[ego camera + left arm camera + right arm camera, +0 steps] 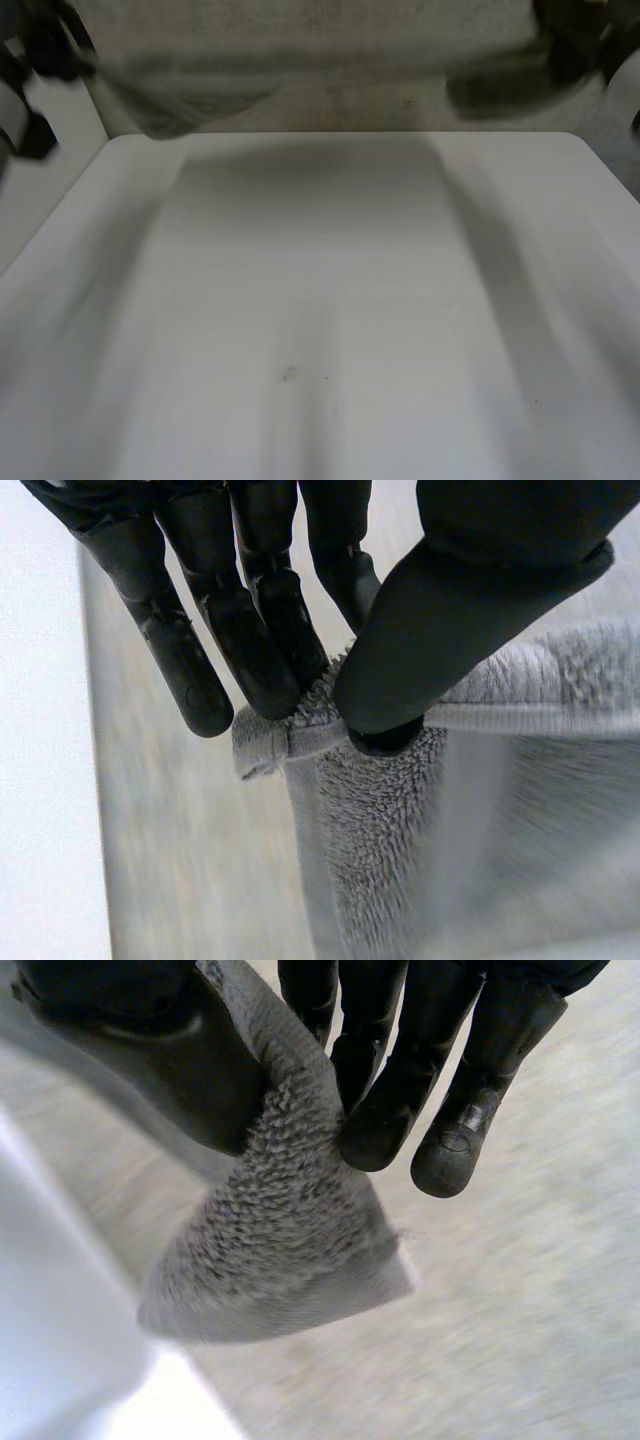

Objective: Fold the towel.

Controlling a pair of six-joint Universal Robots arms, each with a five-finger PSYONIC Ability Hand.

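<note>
A grey terry towel [300,50] hangs stretched in the air beyond the white table's [330,300] far edge, held up between both hands. My left hand [50,45] pinches one top corner of the towel [330,730] between thumb [450,630] and fingers [250,650], and the cloth drops away below that grip. My right hand [575,40] pinches the other top corner [290,1230] between thumb [150,1050] and fingers [400,1090], the corner sticking out past the fingertips.
The white table lies bare below the towel, with rounded far corners. Pale speckled floor [380,105] shows behind the table's far edge and under both hands.
</note>
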